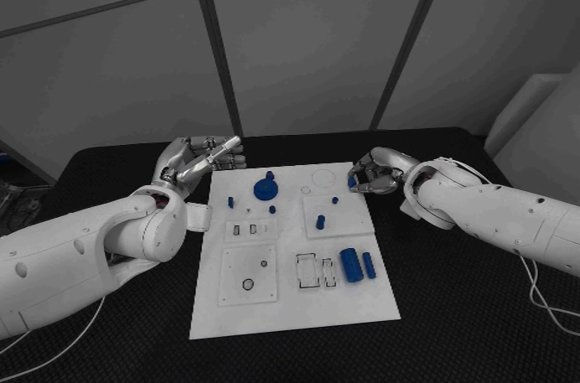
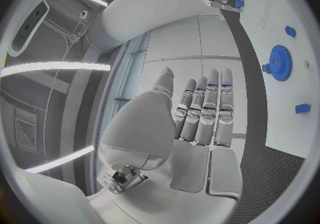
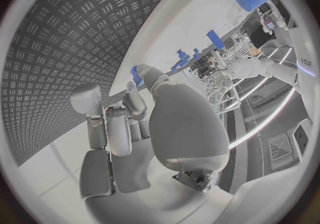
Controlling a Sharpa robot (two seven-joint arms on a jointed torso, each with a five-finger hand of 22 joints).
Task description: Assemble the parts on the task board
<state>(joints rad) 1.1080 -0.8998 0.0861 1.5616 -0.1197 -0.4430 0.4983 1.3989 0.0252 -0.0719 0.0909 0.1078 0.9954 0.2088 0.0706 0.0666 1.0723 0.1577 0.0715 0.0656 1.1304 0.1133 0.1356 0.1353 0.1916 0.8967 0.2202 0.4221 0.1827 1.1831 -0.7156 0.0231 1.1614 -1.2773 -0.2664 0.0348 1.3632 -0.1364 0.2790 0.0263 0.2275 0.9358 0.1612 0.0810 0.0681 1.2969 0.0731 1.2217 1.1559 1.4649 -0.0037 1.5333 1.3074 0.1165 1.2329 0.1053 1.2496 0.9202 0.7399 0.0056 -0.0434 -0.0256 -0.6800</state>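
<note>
Black table [image 1: 447,333] bears white task board [image 1: 302,307], apparently flat

The left hand [image 1: 197,161] is held out flat with fingers [image 2: 212,109] straight and together (nothing gripped), while the right hand [image 1: 377,173] is curled, a small blue part [image 3: 136,73] between its fingers but not yet pinched.

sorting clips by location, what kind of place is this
Probably a robotics lab or test cell: a white task board with blue parts lies on a black table, with plain grey wall panels behind.
</note>
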